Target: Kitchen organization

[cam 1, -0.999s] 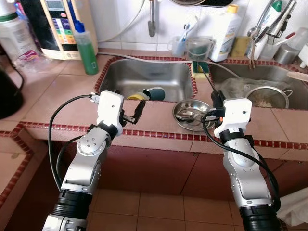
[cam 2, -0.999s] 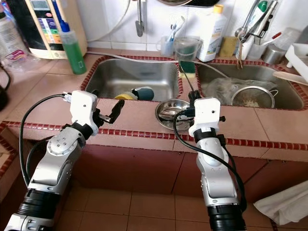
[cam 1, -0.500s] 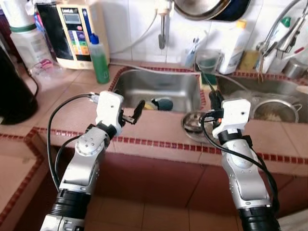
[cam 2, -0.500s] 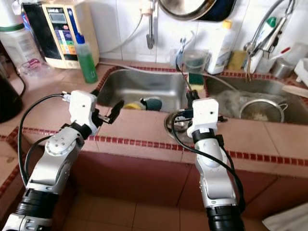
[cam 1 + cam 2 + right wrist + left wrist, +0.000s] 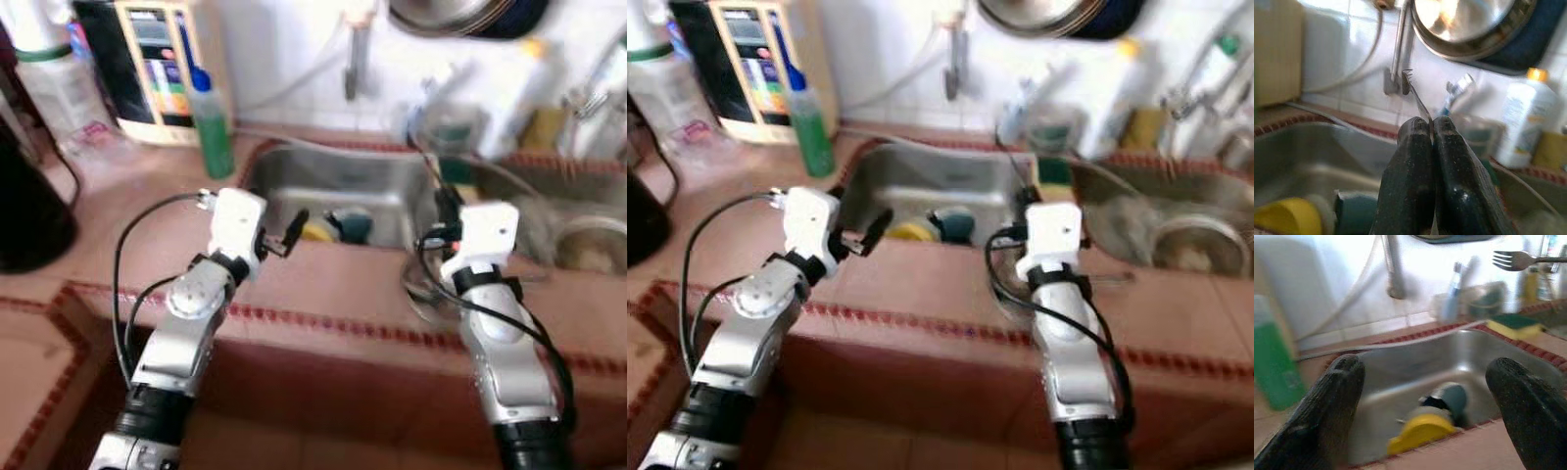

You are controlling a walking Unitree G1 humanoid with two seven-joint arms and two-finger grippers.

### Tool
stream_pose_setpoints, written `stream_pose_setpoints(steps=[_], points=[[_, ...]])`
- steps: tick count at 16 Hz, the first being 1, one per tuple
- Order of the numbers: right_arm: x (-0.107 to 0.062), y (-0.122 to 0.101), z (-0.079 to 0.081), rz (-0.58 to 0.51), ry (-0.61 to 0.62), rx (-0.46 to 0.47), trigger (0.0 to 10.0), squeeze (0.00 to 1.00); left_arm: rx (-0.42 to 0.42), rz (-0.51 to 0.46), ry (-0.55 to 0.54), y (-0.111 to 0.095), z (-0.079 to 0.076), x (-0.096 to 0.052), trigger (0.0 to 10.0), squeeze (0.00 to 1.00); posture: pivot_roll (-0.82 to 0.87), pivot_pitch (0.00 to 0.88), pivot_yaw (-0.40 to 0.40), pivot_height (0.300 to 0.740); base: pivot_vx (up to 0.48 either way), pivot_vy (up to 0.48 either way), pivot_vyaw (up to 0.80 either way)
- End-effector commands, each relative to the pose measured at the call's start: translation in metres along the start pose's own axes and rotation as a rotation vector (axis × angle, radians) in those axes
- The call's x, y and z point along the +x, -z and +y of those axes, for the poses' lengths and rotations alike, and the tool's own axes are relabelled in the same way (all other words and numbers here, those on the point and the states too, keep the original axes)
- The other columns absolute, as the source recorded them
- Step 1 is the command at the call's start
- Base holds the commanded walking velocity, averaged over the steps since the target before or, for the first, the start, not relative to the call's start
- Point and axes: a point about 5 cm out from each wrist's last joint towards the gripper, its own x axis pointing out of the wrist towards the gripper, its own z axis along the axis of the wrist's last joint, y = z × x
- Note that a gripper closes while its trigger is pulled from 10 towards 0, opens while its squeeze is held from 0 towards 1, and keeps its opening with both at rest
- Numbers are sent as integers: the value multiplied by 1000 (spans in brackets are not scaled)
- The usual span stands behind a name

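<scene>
Tiled counter (image 5: 118,225), steel sink (image 5: 343,181); both arms raised over its front edge. Left gripper (image 5: 1425,382) spread wide, empty; right gripper (image 5: 1431,128) clamped on fork (image 5: 1415,95).

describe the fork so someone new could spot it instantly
Start at the left sink basin in the tiled counter. Above its right front edge, the right gripper is shut on the fork: a thin metal utensil held about level, tines toward the wall, unlike the dishes lying in the basin.

No legible text, panel on the cream wall appliance (image 5: 162,64) blurred — bottle labels unreadable too
</scene>
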Motion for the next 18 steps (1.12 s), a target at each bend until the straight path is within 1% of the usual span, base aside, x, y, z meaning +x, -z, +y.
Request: stream_pose_setpoints(steps=[1, 10, 12, 14, 15, 16, 17, 18], points=[[4, -6, 7, -17, -12, 20, 10000, 0, 15, -6, -18, -2, 8, -3, 10000, 0, -193, 0, 31, 740, 281, 0, -725], [5, -4, 8, 0, -9, 16, 10000, 0, 23, -5, -11, 0, 7, -3, 10000, 0, -193, 0, 29, 740, 275, 0, -701], [5, -5, 8, -13, -7, 22, 10000, 0, 30, -6, -10, -1, 6, -3, 10000, 0, -191, 0, 29, 740, 124, 0, -534], [6, -4, 8, -3, 2, 33, 10000, 0, -3, 13, -3, 1, 5, -2, 10000, 0, -191, 0, 29, 740, 0, 0, 0], [7, -2, 8, 15, 17, 43, 10000, 0, -26, 12, -4, 1, 4, -2, 10000, 0, -189, 0, 30, 740, 0, 0, 0], [8, 2, 8, 60, 43, 72, 10000, 0, -38, 41, 0, 1, 3, -1, 10000, 0, -189, 0, 31, 740, 0, 0, 0], [8, 7, 6, 106, 64, 101, 10000, 0, -12, 61, -3, 0, 3, 0, 10000, 0, -188, 0, 31, 740, 0, 0, 0], [8, 9, 5, 128, 81, 107, 10000, 0, -10, 82, -4, 0, 2, 2, 10000, 0, -188, 0, 30, 740, 0, 0, 0]])
